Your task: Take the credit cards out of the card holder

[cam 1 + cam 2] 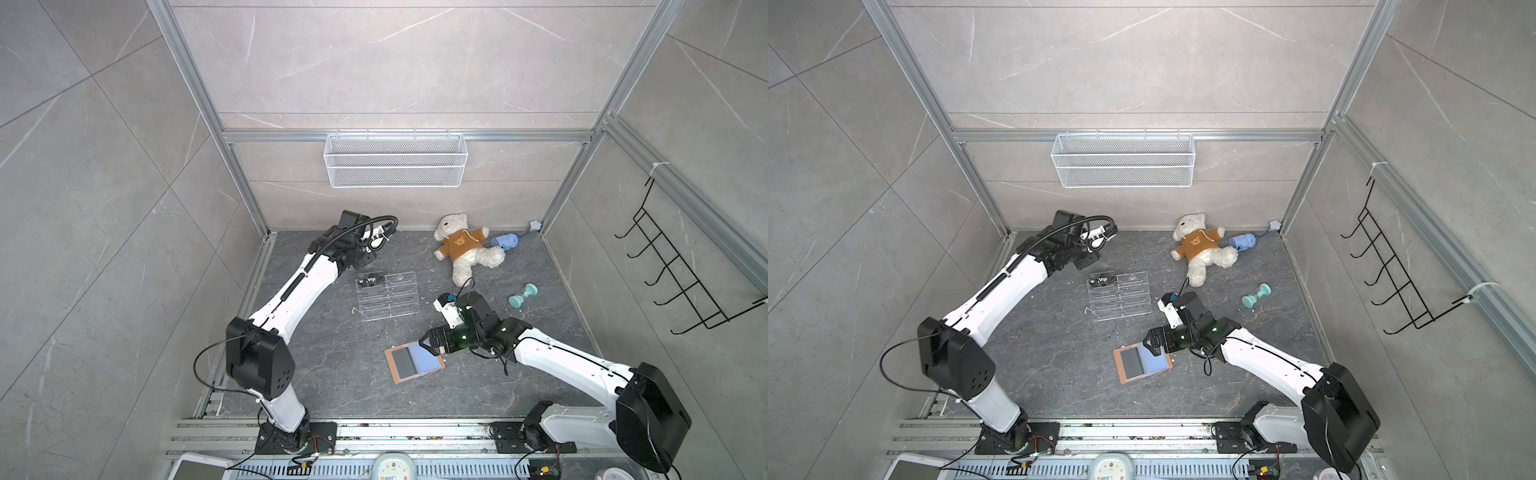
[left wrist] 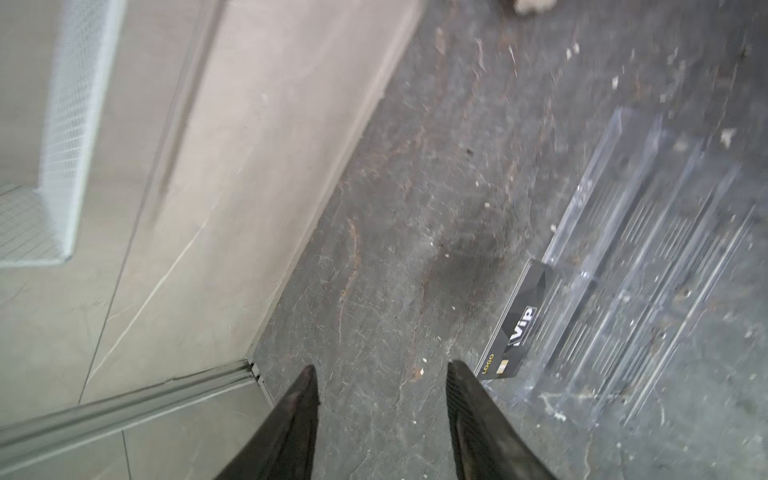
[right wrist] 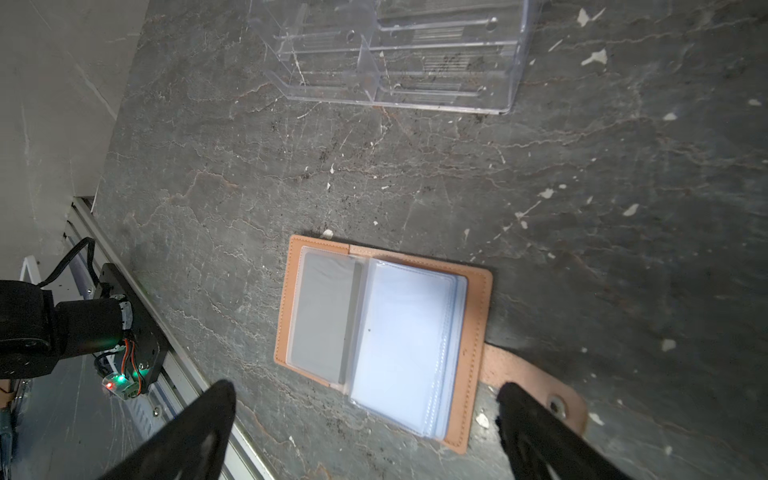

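The tan card holder (image 3: 473,328) lies open on the dark floor, seen in both top views (image 1: 392,365) (image 1: 1121,370). Its pale blue sleeves (image 3: 399,340) face up, and a dark grey credit card (image 3: 322,320) sits in one sleeve. My right gripper (image 3: 368,388) hovers over the holder's edge, open and empty, one fingertip above the strap tab (image 3: 536,374). A black "Vip" credit card (image 2: 515,328) stands in the back row of the clear acrylic rack (image 1: 386,297). My left gripper (image 2: 380,374) is beside that card, open, with nothing between its fingers.
A white teddy bear (image 1: 461,247), a blue bottle (image 1: 505,241) and a teal dumbbell (image 1: 523,296) lie at the back right. A wire basket (image 1: 395,160) hangs on the back wall. Black hooks (image 1: 685,270) hang on the right wall.
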